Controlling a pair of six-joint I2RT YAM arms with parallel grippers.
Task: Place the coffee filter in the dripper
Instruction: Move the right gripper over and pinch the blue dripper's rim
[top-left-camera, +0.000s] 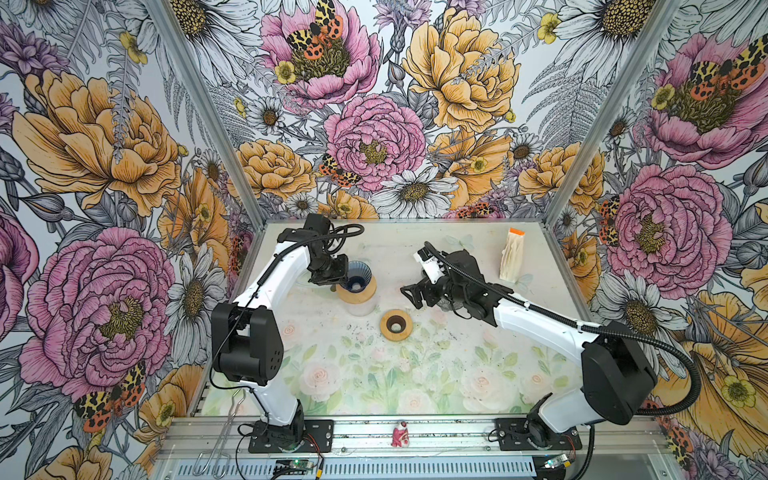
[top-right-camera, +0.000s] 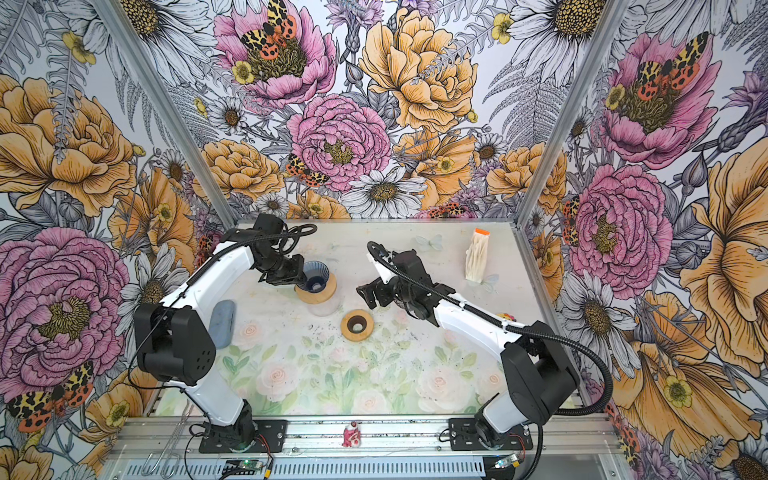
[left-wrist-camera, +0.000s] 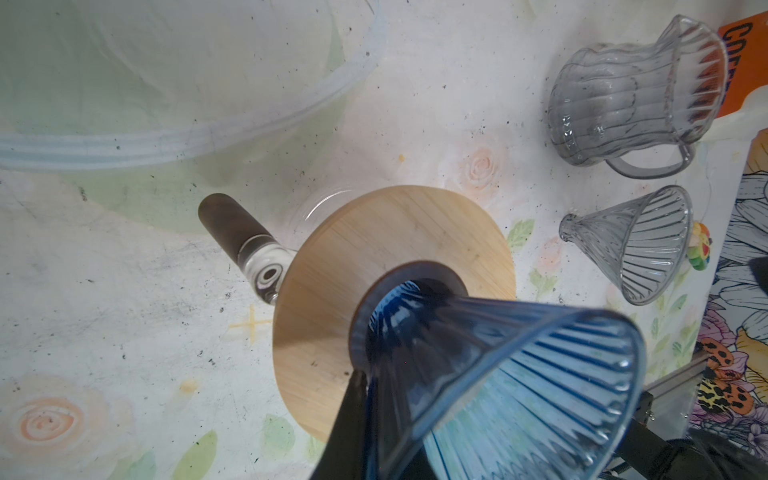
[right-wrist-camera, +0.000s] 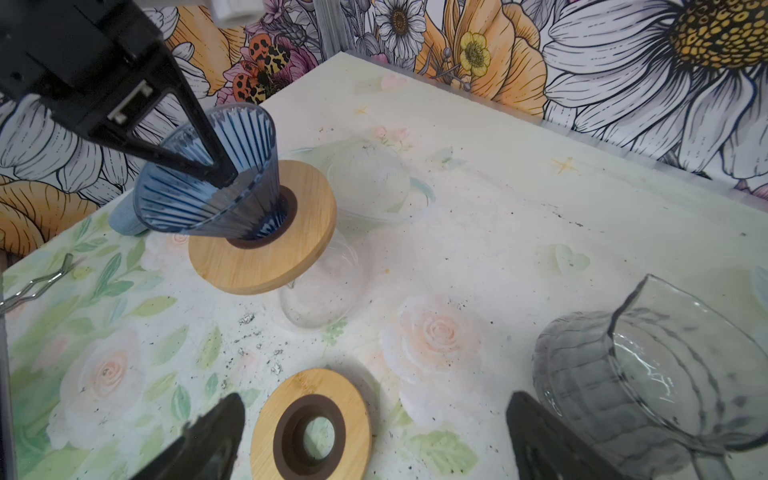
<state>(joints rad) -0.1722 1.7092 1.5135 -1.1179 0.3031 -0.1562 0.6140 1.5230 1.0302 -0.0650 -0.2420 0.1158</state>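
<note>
The dripper (top-left-camera: 358, 270) sits in a ring (top-left-camera: 362, 293), spare ring (top-left-camera: 386, 329) before it, filter pack (top-left-camera: 512, 257) back right.

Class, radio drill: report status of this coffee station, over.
Left gripper shut on blue dripper rim. Right gripper open, empty. Filter pack upright at far right, no filter in dripper. Glass pitcher beside right gripper.

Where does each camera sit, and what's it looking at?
Top views: high above, looking down on the table; left arm and right arm show.
Left wrist: on the left arm, facing the dripper; one finger shows.
Right wrist: on the right arm, facing the dripper too; both fingers show.
Shared: every view shows the dripper.
</note>
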